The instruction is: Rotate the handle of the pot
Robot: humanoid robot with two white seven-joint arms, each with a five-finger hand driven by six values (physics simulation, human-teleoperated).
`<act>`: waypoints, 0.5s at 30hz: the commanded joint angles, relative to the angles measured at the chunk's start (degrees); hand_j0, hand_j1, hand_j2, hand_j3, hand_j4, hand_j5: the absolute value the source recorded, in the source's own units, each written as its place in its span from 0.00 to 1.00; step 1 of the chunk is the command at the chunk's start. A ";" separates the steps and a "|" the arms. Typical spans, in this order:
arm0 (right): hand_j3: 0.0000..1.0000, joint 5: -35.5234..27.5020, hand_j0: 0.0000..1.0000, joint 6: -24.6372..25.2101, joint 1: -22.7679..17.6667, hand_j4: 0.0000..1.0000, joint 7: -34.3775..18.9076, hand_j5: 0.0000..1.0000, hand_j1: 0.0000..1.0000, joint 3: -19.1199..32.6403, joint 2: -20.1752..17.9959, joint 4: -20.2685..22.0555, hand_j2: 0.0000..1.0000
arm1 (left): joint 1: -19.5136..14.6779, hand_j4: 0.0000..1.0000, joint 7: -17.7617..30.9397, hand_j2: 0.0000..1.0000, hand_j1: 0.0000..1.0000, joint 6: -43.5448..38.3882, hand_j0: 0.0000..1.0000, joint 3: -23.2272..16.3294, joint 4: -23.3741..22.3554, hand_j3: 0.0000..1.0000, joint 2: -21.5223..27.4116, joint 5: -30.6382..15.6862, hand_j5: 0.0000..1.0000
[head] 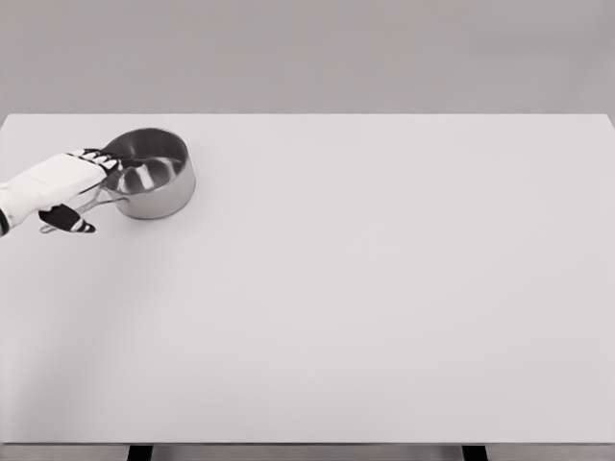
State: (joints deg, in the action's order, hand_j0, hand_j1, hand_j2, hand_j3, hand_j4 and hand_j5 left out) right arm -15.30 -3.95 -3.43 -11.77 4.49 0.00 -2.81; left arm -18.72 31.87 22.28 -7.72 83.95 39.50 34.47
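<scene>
**Left hand at the saucepan handle, far left of the table**

The white table (384,307) fills nearly the whole head view. Its far edge runs straight across the upper part of the picture, its near edge lies just above the bottom, and two dark legs show beneath it. To the right of the pot and toward the near edge the surface is wide open.

The steel saucepan (152,178) stands upright near the far left corner, close to the far edge and not far from the left one. Its thin metal handle (72,213) runs from the pot's left wall down and to the left, toward the picture's left edge.

The left hand (67,187) comes in from the left edge, white with dark fingertips. It lies over the handle, its fingers reaching to the pot's rim on the left side, the thumb below the handle. Whether the fingers actually clamp the handle or only rest on it cannot be told.
</scene>
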 commanded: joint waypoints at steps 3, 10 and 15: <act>1.00 0.01 1.00 0.00 0.00 1.00 -0.01 1.00 1.00 0.00 0.00 0.00 1.00 | 0.00 1.00 -0.06 1.00 1.00 -0.22 1.00 1.04 -0.10 1.00 0.05 -0.01 1.00; 1.00 0.01 1.00 -0.09 0.00 1.00 -0.01 1.00 1.00 0.00 0.00 0.00 1.00 | 0.09 1.00 -0.06 1.00 1.00 -0.22 1.00 1.48 -1.25 1.00 0.84 -0.10 1.00; 1.00 0.01 1.00 0.00 0.00 1.00 -0.01 1.00 1.00 0.00 0.00 0.00 1.00 | 0.09 1.00 -0.06 1.00 1.00 -0.22 1.00 2.36 -1.33 1.00 0.84 -0.01 1.00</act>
State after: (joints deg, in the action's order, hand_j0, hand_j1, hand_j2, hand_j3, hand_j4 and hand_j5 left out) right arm -15.30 -3.96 -3.43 -11.77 4.48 0.00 -2.81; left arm -18.63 31.86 22.15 -5.69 82.68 40.27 34.62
